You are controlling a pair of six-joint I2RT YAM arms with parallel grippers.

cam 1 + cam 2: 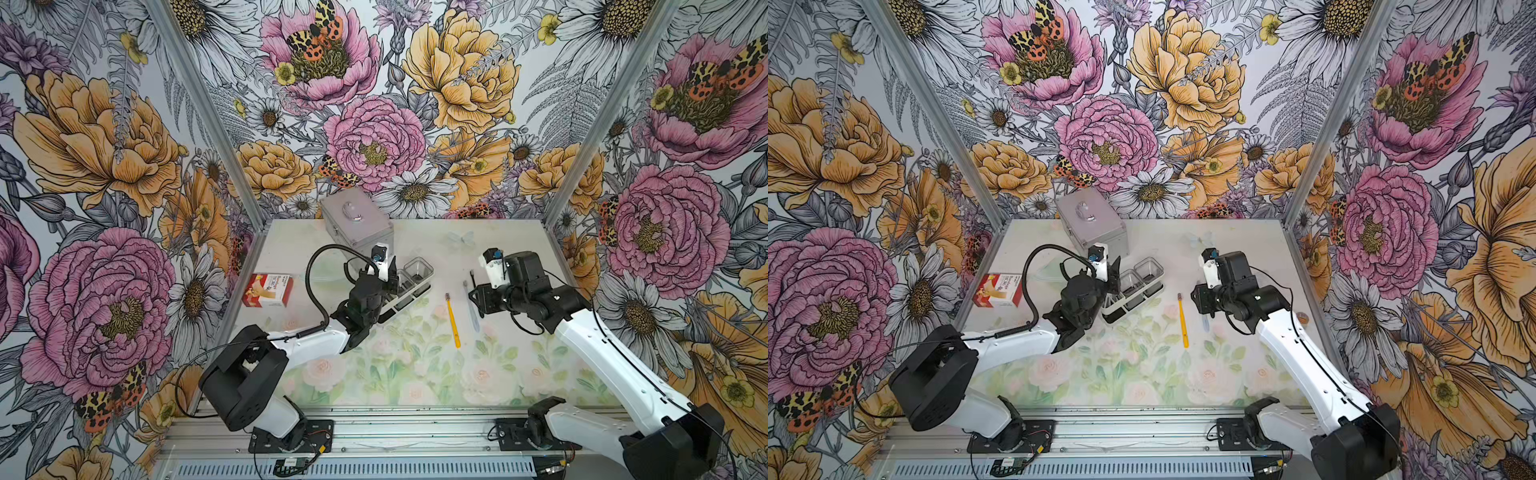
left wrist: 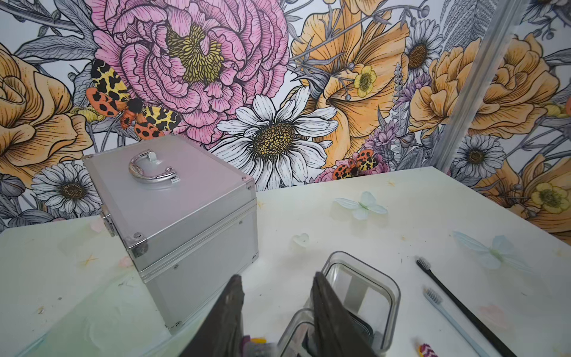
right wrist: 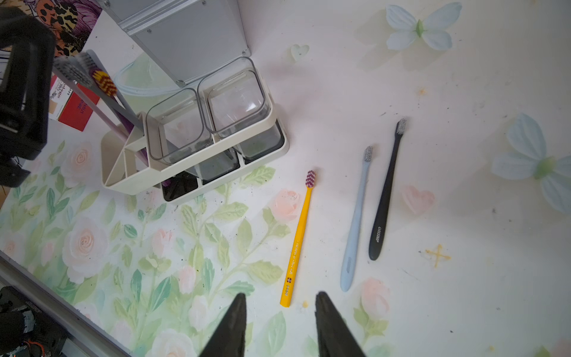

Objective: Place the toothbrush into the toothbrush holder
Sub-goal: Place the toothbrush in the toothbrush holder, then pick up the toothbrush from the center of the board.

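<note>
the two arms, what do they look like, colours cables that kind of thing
Both the left arm and right arm have white links joined by bulky black joint housings. The left gripper and right gripper each have two dark tapered fingers. A ribbed black hose loops over the left wrist; a thin black cable runs along the right arm.
</note>
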